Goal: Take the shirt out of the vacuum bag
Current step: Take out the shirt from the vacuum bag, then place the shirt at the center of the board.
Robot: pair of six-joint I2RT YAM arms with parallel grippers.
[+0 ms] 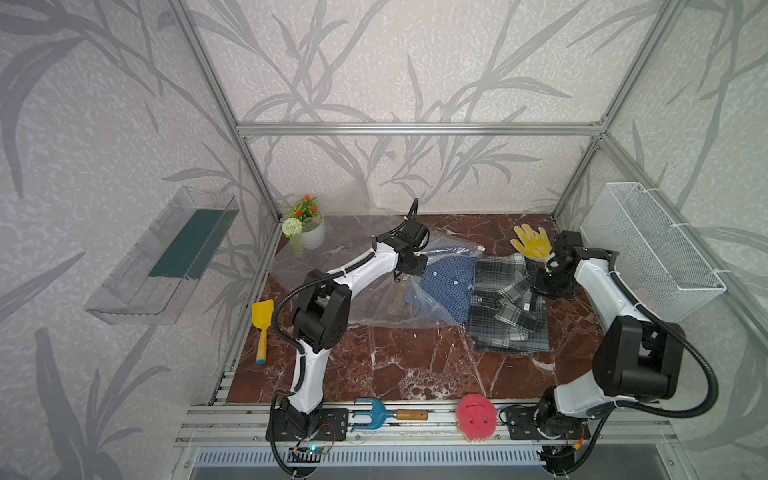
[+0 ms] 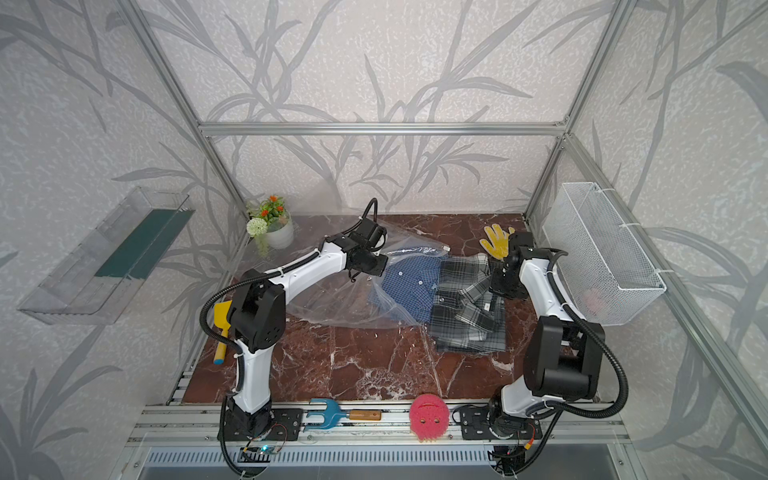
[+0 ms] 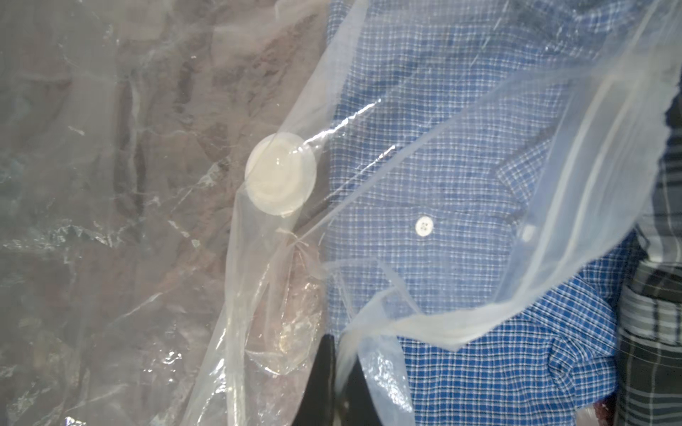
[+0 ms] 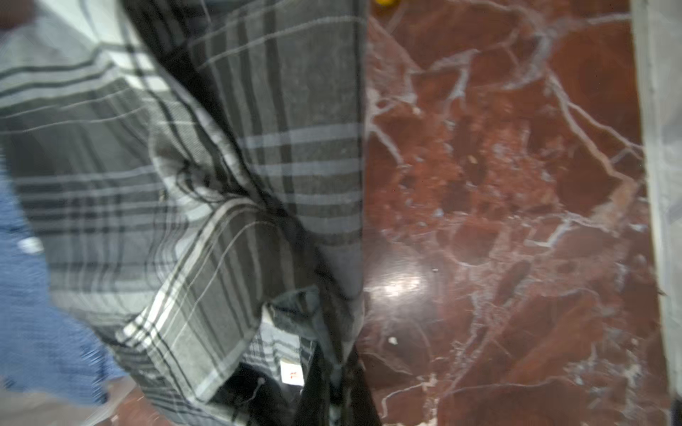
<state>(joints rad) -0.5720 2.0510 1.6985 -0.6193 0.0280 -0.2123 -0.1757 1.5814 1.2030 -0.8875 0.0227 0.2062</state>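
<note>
The clear vacuum bag (image 1: 353, 291) (image 2: 324, 299) lies crumpled across the middle of the marble table. Its white valve disc (image 3: 281, 174) shows in the left wrist view. My left gripper (image 1: 401, 276) (image 3: 341, 350) is shut on a fold of the bag's plastic, lifting it. A blue checked shirt (image 1: 446, 282) (image 3: 443, 147) lies at the bag's mouth with plastic over most of it. Right of it, outside the bag, lies a grey plaid shirt (image 1: 509, 307) (image 4: 184, 184). My right gripper (image 1: 548, 286) (image 4: 336, 369) is shut on that shirt's far right edge.
A yellow glove (image 1: 532, 243) lies just behind the right gripper. A flower pot (image 1: 309, 226) stands at the back left and a yellow shovel (image 1: 262, 328) lies at the left edge. A blue rake (image 1: 382, 415) and pink sponge (image 1: 476, 417) rest on the front rail. A wire basket (image 1: 652, 249) hangs on the right wall.
</note>
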